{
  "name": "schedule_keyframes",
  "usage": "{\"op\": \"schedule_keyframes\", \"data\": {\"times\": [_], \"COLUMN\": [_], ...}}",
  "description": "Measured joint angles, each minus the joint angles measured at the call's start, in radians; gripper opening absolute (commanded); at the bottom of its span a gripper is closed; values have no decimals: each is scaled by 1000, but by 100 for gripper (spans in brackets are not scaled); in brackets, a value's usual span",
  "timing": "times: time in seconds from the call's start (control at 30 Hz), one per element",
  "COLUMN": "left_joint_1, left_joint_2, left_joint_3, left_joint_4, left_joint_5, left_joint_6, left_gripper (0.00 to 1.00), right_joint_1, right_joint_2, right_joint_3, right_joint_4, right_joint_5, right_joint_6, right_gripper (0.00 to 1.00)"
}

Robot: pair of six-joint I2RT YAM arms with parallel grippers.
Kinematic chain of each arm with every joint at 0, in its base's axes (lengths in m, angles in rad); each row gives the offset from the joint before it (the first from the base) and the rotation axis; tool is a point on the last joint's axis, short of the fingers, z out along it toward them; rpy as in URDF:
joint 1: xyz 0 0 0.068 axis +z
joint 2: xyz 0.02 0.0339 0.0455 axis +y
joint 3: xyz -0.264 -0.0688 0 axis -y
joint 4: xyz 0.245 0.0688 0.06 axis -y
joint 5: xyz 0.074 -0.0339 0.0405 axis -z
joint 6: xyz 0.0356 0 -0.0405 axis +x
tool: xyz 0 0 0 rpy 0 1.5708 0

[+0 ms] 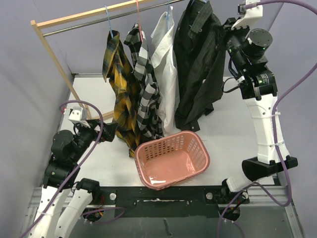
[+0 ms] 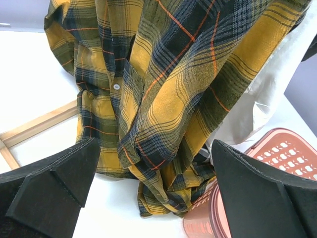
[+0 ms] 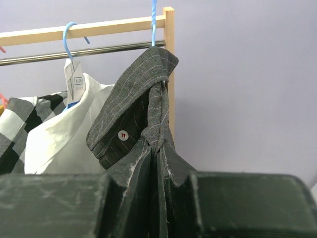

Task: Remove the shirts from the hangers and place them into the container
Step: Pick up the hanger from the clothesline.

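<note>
Right hand (image 3: 157, 163) seems pinched on black shirt (image 3: 143, 94), seen from its wrist; left hand (image 2: 156, 153) spread before plaid shirt (image 2: 173, 74).

open basket (image 1: 173, 144) mouth, hanging shirts (image 1: 146, 94) just behind

black shirt (image 1: 198, 59) top cropped, basket (image 2: 293, 152) fully in view

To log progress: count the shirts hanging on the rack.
4, left to right on the rail: yellow plaid shirt, check shirt, white shirt, black shirt. None visible in the basket.
</note>
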Motion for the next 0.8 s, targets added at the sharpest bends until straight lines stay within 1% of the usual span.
{"op": "schedule_keyframes", "data": {"times": [0.17, 0.27, 0.3, 0.33, 0.37, 0.4, 0.43, 0.5, 0.53, 0.57, 0.6, 0.63, 0.7, 0.8], "left_joint_1": [0, -9, -15, -21, -26, -31, -32, -35, -35, -36, -37, -42, -58, -97], "left_joint_2": [6, 17, 24, 35, 49, 66, 90, 149, 180, 218, 254, 299, 393, 529], "left_joint_3": [0, 0, 0, 0, 0, 2, 9, 42, 66, 103, 141, 192, 306, 475], "left_joint_4": [10, 39, 56, 76, 98, 117, 134, 158, 169, 183, 196, 210, 249, 303], "left_joint_5": [35, 77, 95, 113, 129, 142, 156, 169, 175, 181, 187, 193, 215, 265], "left_joint_6": [1, 6, 8, 12, 16, 19, 23, 27, 30, 35, 37, 48, 62, 83], "left_gripper": [98, 98, 97, 95, 90, 81, 69, 40, 27, 23, 24, 29, 51, 71], "right_joint_1": [0, 0, 0, 0, 0, 0, 0, 0, 0, 0, 0, 0, 0, 0], "right_joint_2": [-84, -157, -187, -212, -250, -279, -320, -391, -438, -482, -531, -578, -660, -778], "right_joint_3": [-57, -127, -160, -187, -227, -254, -294, -360, -402, -441, -482, -519, -576, -658], "right_joint_4": [8, 21, 25, 27, 28, 27, 27, 27, 26, 24, 21, 14, -2, -34], "right_joint_5": [7, 16, 19, 22, 26, 29, 33, 38, 42, 45, 49, 53, 58, 62], "right_joint_6": [0, 0, 0, 0, 0, 0, 0, 3, 5, 8, 11, 14, 22, 32], "right_gripper": [0, 0, 0, 0, 0, 0, 0, 0, 0, 0, 0, 0, 0, 0]}}
